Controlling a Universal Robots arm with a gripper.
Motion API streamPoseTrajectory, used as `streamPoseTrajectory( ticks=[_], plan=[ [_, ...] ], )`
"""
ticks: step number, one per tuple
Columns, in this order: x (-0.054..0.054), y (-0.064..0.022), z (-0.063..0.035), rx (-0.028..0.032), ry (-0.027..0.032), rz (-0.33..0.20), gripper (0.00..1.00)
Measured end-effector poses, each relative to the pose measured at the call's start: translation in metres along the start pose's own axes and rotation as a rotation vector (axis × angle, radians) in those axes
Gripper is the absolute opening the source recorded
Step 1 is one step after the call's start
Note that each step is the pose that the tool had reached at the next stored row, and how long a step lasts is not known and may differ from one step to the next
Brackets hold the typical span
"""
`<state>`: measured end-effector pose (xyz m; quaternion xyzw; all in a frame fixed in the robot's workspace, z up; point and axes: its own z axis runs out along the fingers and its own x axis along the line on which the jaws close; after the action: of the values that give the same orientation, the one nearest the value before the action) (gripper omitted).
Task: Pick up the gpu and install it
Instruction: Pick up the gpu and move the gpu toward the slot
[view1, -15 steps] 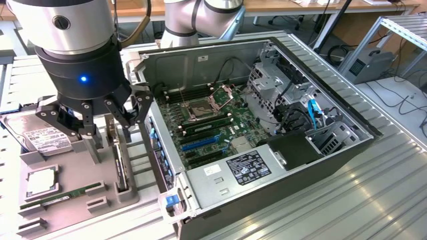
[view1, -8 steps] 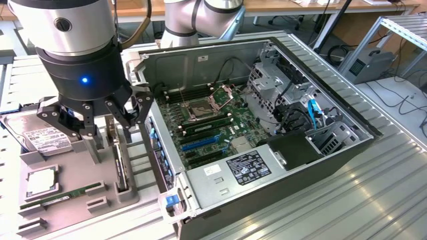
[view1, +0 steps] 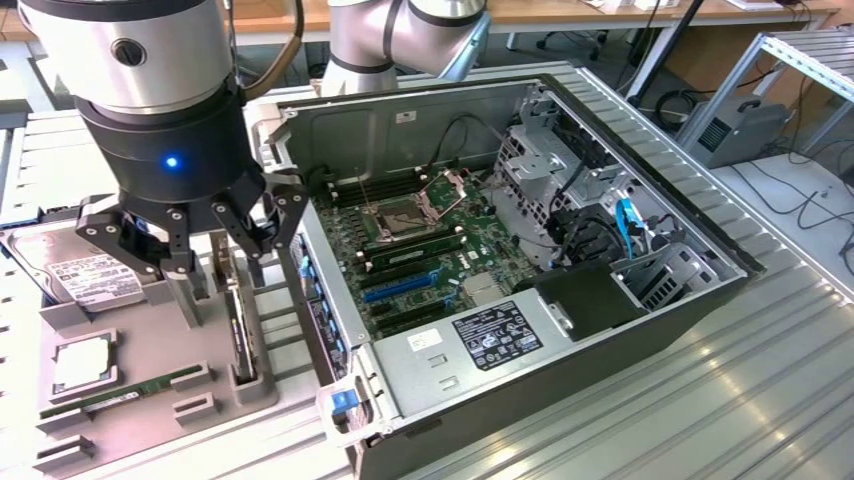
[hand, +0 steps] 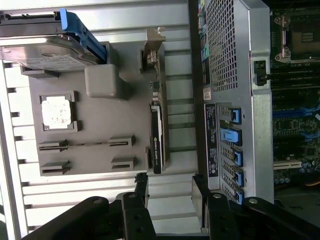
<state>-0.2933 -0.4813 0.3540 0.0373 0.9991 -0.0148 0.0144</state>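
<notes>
Jaws spread, empty — hovering above the gpu (hand: 156, 134); it stands on edge in the grey holder (hand: 100, 117).

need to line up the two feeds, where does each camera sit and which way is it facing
Exterior view: off the arm, raised, looking obliquely down into the open computer case, with the grey parts tray at the exterior view's left; the arm and its open tool show.
Wrist view: on the wrist, looking down along the tool's fingers at the tray and the case's rear panel.
Shared: tool, tray, case, the gpu standing on edge in the tray, and the hard drive.
</notes>
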Motion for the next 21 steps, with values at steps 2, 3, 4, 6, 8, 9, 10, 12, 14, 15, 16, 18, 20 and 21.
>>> streamPoseTrajectory(
  ticks=[2, 3, 4, 6, 8, 9, 10, 12, 14, 15, 16, 18, 20, 21],
  plan=[
    [-0.0001, 0.0000, 0.0003, 0.0000, 0.0000, 0.000, 0.48],
    [-0.0002, 0.0000, 0.0005, 0.0000, 0.0000, 0.000, 0.48],
    [-0.0003, 0.0001, 0.0006, 0.0000, 0.0000, 0.000, 0.48],
    [-0.0005, 0.0001, 0.0010, 0.0000, 0.0000, 0.000, 0.48],
    [-0.0006, 0.0001, 0.0014, -0.0001, 0.0000, 0.000, 0.48],
    [-0.0007, 0.0001, 0.0015, 0.0000, 0.0000, 0.000, 0.48],
    [-0.0008, 0.0001, 0.0020, 0.0000, 0.0000, 0.000, 0.48],
    [-0.0010, 0.0002, 0.0025, 0.0000, 0.0000, 0.000, 0.48],
    [-0.0011, 0.0002, 0.0029, 0.0000, -0.0001, 0.000, 0.48],
    [-0.0011, 0.0002, 0.0030, 0.0000, 0.0000, 0.000, 0.48],
    [-0.0013, 0.0002, 0.0038, -0.0001, 0.0000, 0.000, 0.48],
    [-0.0015, 0.0003, 0.0047, 0.0000, 0.0000, 0.000, 0.48],
    [-0.0015, 0.0003, 0.0051, -0.0001, 0.0000, 0.000, 0.48],
    [-0.0016, 0.0003, 0.0052, 0.0000, 0.0000, 0.000, 0.48]
  ],
)
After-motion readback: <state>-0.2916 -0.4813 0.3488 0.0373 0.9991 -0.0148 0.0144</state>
